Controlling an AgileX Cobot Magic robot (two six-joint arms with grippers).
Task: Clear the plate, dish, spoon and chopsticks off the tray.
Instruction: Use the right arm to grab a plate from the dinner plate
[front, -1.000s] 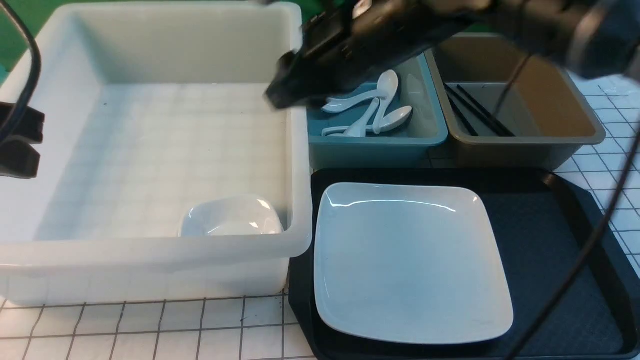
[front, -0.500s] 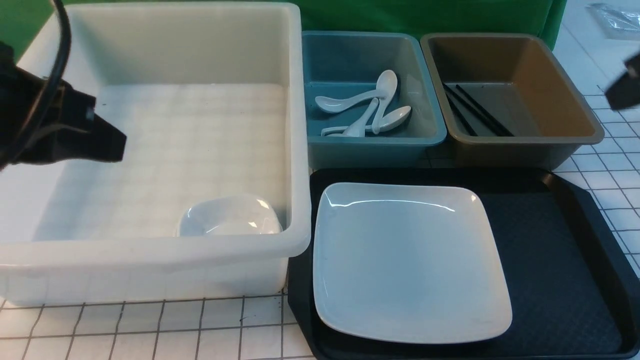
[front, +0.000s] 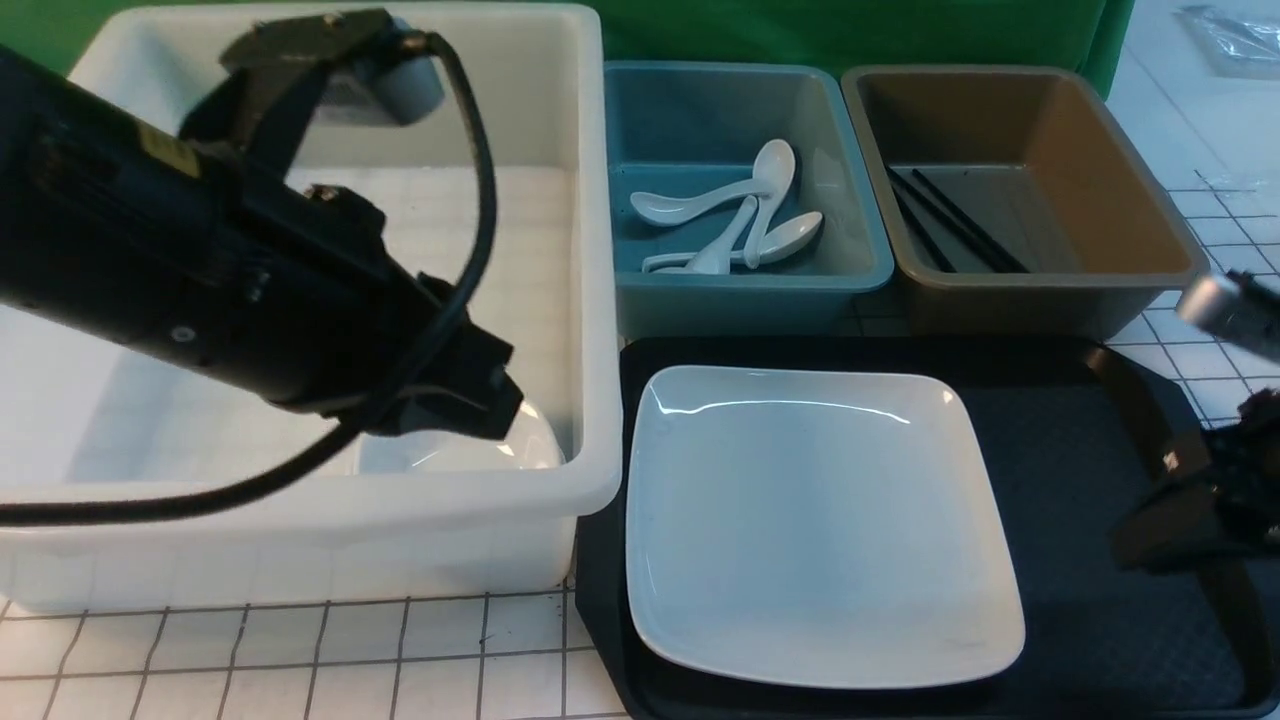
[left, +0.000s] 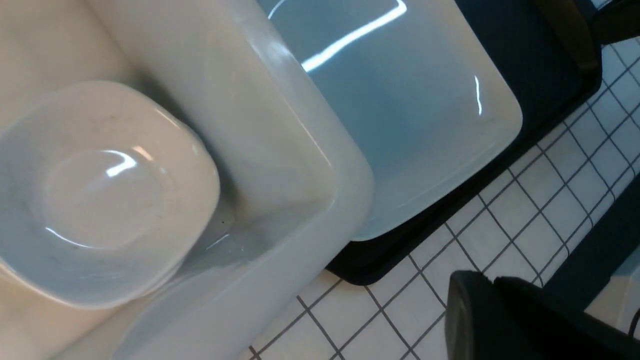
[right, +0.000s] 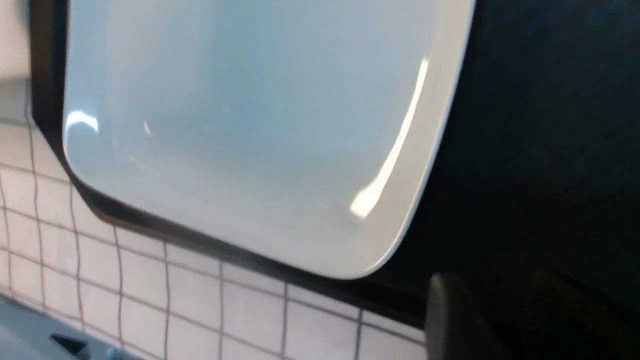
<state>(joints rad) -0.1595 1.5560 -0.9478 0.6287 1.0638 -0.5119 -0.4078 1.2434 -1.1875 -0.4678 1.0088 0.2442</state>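
The large white square plate (front: 820, 520) lies on the left half of the black tray (front: 1080, 560). A small white dish (left: 100, 195) rests in the near right corner of the white tub (front: 590, 300). My left gripper (front: 495, 400) hovers shut and empty well above that dish, hiding part of it in the front view. My right gripper (front: 1150, 500) hangs open over the tray's right side, right of the plate, with nothing between its fingers. Several white spoons (front: 760, 200) lie in the blue bin (front: 850, 270). Black chopsticks (front: 960, 235) lie in the brown bin (front: 1130, 200).
The tub stands left of the tray; the two bins stand side by side behind it. A white tiled tabletop (front: 300, 650) shows in front of the tub and right of the tray. A green backdrop stands behind the containers.
My left arm has swung from the left edge across the tub to its near right corner. My right arm has left the bins and come down at the tray's right side.
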